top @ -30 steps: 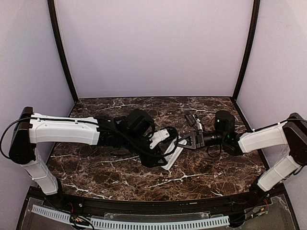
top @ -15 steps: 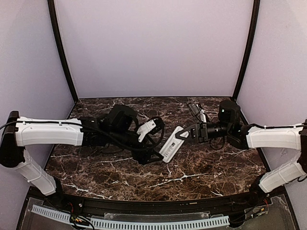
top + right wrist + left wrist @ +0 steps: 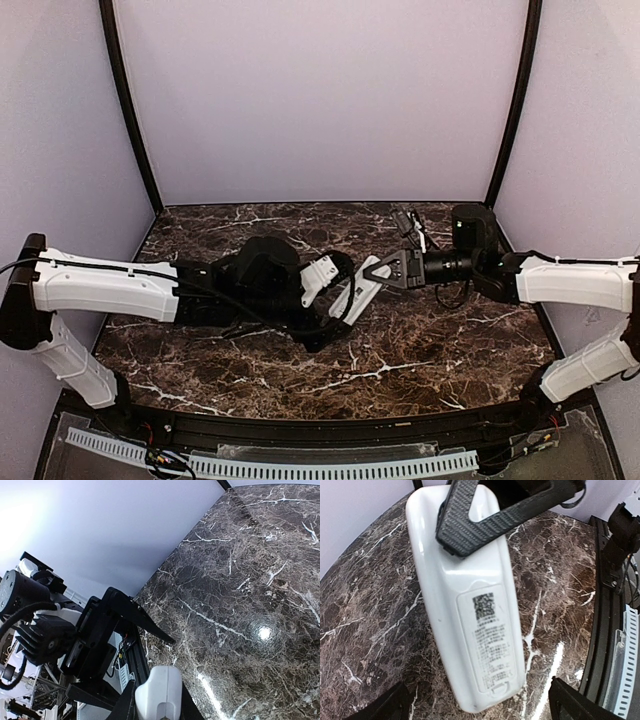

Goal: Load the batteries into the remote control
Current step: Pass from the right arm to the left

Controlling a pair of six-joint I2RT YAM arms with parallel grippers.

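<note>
Handover is what this looks like. The right gripper (image 3: 376, 274) is clamped on one end of the remote control (image 3: 470, 605), so the rest of the white body sticks out past its fingertips and slopes down over the marble table (image 3: 450, 350), clear of the surface as far as I can tell.

A second ago both tools were bunched low around the remote. Half a second ago the left arm had backed off and the right one carried the remote alone. Now the left gripper (image 3: 485, 707) has come forward again. Its fingers (image 3: 390, 707) are spread wide, one on either side of the remote's free end, and neither is touching it.

The back of the remote faces the left tool. It shows a printed label (image 3: 487, 640) on a panel with a small tab at the end nearest those fingers. I take that for the battery cover, and it appears shut. So the loading hasn't begun. The left tool seems lined up to grip or pry that end, and I can't pick out any batteries.
</note>
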